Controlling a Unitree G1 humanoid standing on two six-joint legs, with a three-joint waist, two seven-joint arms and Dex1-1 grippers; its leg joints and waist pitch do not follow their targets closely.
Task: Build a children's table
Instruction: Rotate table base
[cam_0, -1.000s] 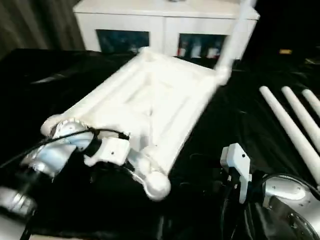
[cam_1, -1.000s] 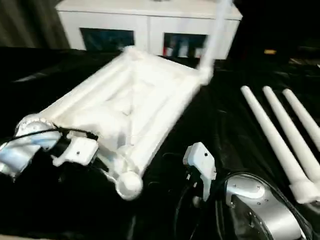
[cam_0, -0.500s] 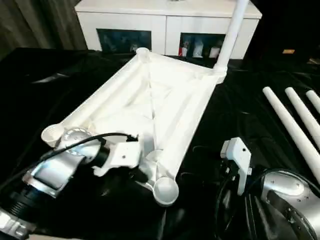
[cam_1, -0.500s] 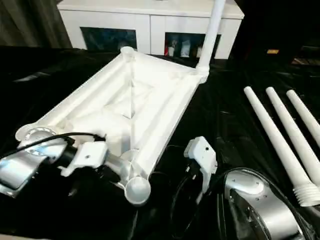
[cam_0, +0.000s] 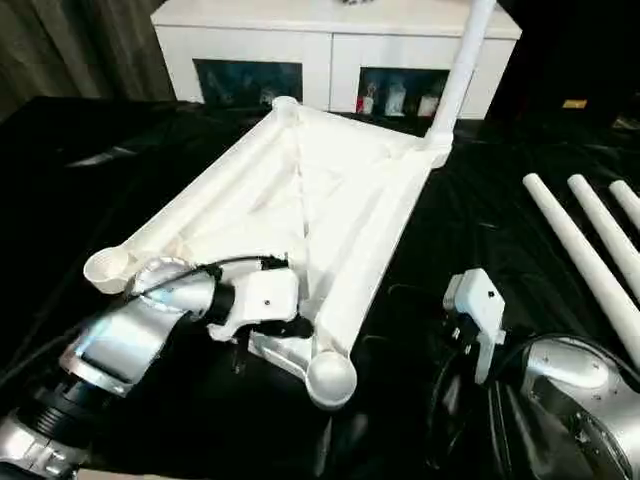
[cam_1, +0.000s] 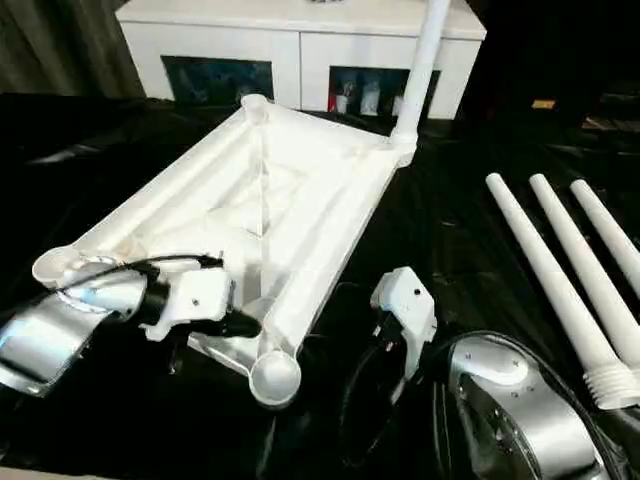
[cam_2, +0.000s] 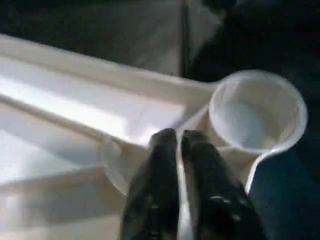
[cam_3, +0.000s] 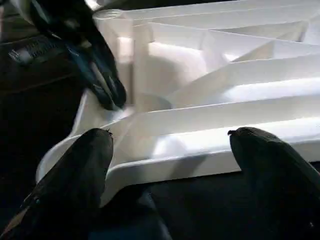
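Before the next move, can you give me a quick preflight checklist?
1. Tabletop lying ribbed side up: ok.
2. One leg upright in the far right corner: ok.
3. Near socket empty, ready for a leg: ok.
4. Three spare legs lying on the right: ok.
5. Right hand open, holding nothing, beside the tabletop's near edge: ok.
6. Left hand gripping a rib: cannot tell; it is shut at the tabletop's near edge, next to the socket.
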